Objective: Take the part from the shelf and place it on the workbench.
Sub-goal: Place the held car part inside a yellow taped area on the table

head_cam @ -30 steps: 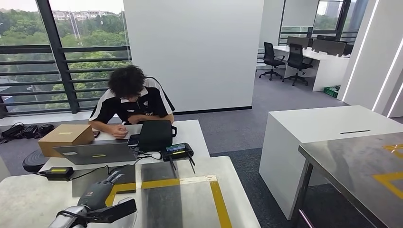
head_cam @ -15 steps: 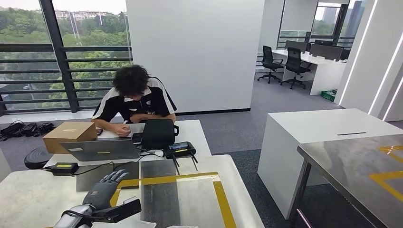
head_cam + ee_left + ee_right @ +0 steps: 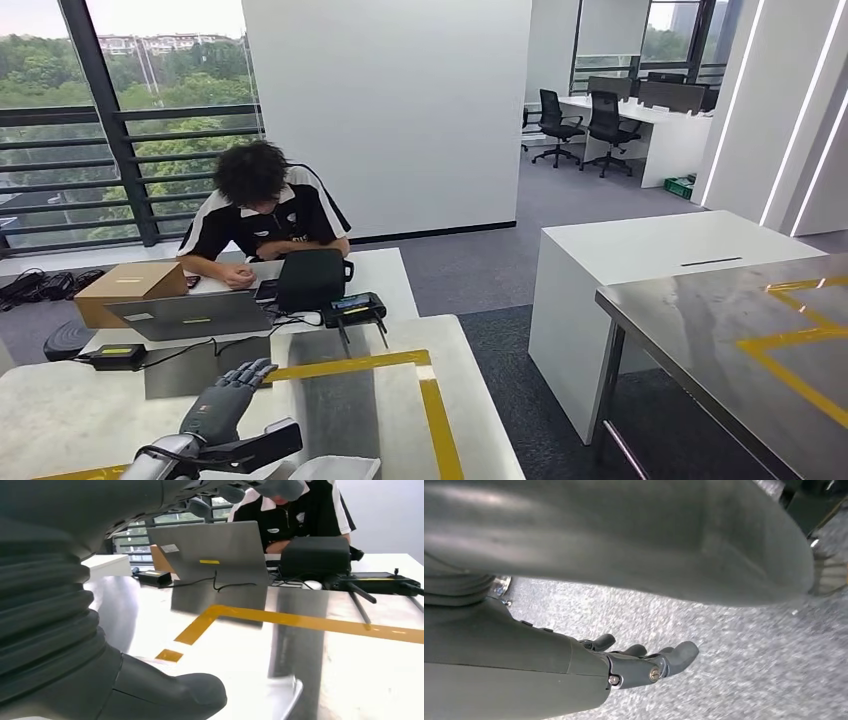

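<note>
A pale white part (image 3: 335,467) lies on the steel workbench (image 3: 395,420) at the picture's lower edge, inside the yellow tape frame (image 3: 432,410). My left hand (image 3: 220,420) hovers just left of it, fingers stretched forward and thumb spread toward the part, holding nothing. In the left wrist view the thumb (image 3: 165,692) sits above the bench top, with a pale rounded edge of the part (image 3: 286,700) just beyond it. My right hand (image 3: 644,662) hangs over grey carpet, fingers loosely apart and empty.
A person (image 3: 265,205) sits at a white desk (image 3: 385,275) behind the workbench, with a laptop (image 3: 190,315), cardboard box (image 3: 130,285), black bag (image 3: 312,278) and antenna controller (image 3: 352,308). A white cabinet (image 3: 660,250) and a second steel table (image 3: 740,330) stand right.
The camera has shifted, moving the whole scene left, and the white part now shows at the bottom edge. My left hand keeps its spread pose over the bench.
</note>
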You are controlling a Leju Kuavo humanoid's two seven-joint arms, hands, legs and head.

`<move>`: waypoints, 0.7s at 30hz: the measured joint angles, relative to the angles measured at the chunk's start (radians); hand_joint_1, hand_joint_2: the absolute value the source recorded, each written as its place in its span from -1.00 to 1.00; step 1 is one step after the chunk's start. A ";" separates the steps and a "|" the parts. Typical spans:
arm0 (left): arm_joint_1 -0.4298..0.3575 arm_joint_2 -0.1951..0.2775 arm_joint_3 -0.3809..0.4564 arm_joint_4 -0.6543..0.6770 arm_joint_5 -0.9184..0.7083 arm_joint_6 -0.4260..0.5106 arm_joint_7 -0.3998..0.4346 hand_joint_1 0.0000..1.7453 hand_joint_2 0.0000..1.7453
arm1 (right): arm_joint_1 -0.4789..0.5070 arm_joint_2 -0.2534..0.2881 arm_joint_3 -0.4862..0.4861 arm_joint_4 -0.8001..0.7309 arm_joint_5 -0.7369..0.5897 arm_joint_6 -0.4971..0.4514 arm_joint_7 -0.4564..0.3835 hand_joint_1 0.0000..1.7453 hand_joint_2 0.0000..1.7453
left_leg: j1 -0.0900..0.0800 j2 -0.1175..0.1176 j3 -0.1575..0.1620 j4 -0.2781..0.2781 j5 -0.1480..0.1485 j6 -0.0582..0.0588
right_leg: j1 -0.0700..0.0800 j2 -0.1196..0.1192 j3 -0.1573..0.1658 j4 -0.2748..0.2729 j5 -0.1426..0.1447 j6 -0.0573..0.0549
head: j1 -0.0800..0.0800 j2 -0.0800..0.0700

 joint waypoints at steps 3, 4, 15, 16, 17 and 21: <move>0.009 0.000 0.000 0.000 0.000 0.000 0.000 -1.00 1.00 | 0.001 0.000 0.000 0.000 0.000 0.000 0.001 -1.00 -1.00 | -0.006 -0.001 -0.008 0.120 -0.052 0.004 | 0.010 0.001 -0.029 0.002 0.021 -0.007 | 0.000 0.000; 0.011 0.000 0.000 0.000 0.000 0.000 -0.001 -1.00 1.00 | 0.001 0.000 0.000 0.000 0.000 0.000 0.003 -1.00 -1.00 | -0.009 -0.001 0.020 0.095 -0.036 0.009 | 0.014 0.001 -0.038 0.003 0.028 -0.007 | 0.000 0.000; 0.007 -0.009 0.000 -0.011 0.001 0.003 -0.006 -1.00 1.00 | 0.004 0.001 0.000 0.000 0.001 0.009 0.010 -1.00 -1.00 | -0.021 0.005 0.154 -0.161 0.045 0.070 | 0.011 0.003 -0.123 0.135 -0.041 0.043 | 0.018 0.001; 0.008 -0.010 0.000 -0.011 0.001 0.003 -0.006 -1.00 1.00 | 0.004 0.001 0.000 0.000 0.001 0.011 0.010 -1.00 -1.00 | -0.021 0.005 0.144 -0.160 0.051 0.072 | 0.007 0.003 -0.144 0.198 -0.079 0.048 | 0.020 0.001; 0.009 -0.010 0.000 -0.010 0.001 0.003 -0.006 -1.00 1.00 | 0.004 0.001 0.000 0.000 0.001 0.012 0.010 -1.00 -1.00 | -0.021 0.006 0.135 -0.160 0.058 0.072 | 0.005 0.003 -0.158 0.251 -0.103 0.052 | 0.022 0.001; 0.012 -0.010 0.000 -0.011 0.001 0.002 -0.006 -1.00 1.00 | 0.004 0.000 0.000 0.000 0.002 0.011 0.011 -1.00 -1.00 | -0.020 0.008 0.103 -0.156 0.079 0.064 | 0.005 0.002 -0.050 0.130 -0.045 0.044 | 0.038 0.001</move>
